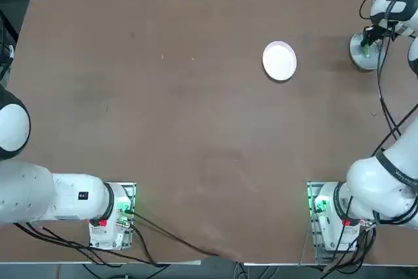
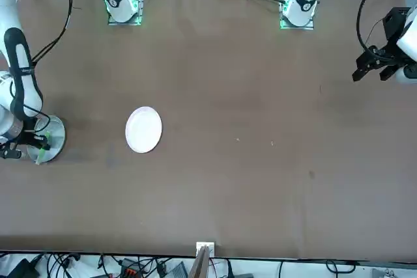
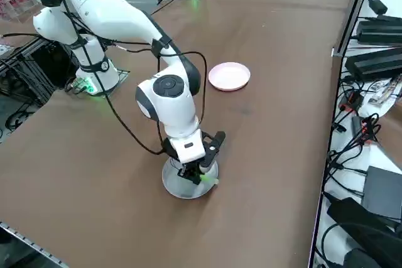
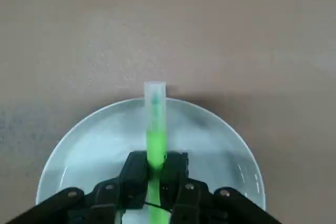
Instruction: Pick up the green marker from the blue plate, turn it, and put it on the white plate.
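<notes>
Over the blue plate [image 4: 94,145], the right hand [image 4: 156,174] points down, grasping the green marker [image 4: 155,129].

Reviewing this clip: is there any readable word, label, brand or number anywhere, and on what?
None can be read.
Small dark label on the parked left arm: too small to read.
Green marker, blue plate, white plate and right gripper: no print visible.

I see a bright green marker [image 4: 156,140] with a clear cap, a pale bluish-grey plate [image 4: 94,145], a pinkish-white plate [image 3: 229,76], a plain brown tabletop [image 1: 196,129], and a black hand [image 4: 156,179].
</notes>
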### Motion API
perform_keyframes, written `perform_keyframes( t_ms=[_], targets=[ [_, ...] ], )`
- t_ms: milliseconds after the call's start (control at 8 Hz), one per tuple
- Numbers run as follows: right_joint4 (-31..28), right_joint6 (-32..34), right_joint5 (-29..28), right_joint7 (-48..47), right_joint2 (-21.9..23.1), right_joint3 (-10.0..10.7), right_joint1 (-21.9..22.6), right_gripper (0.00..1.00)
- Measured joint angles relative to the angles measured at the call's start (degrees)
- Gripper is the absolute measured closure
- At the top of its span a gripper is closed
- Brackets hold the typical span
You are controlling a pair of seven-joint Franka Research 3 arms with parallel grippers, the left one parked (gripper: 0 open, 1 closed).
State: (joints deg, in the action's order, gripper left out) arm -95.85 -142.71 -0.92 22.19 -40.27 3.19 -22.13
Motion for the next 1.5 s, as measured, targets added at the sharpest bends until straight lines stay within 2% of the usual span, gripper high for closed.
perform_keyframes(
  t_ms=[250, 625, 750, 1000, 1500],
  targets=[
    [1.0, 3.0, 0.0, 0.1, 1.4, -0.1, 0.0, 0.84],
    [2.1, 14.1, -0.2, -2.9, 8.5, -1.2, 1.2, 0.84],
    [2.2, 18.1, -0.3, -7.3, 11.3, -1.6, 3.1, 0.84],
    [2.1, 24.3, -0.4, -20.3, 15.6, -1.9, 10.0, 0.84],
    [1.8, 27.6, -0.4, -50.1, 17.5, -2.2, 23.1, 0.84]
  ],
)
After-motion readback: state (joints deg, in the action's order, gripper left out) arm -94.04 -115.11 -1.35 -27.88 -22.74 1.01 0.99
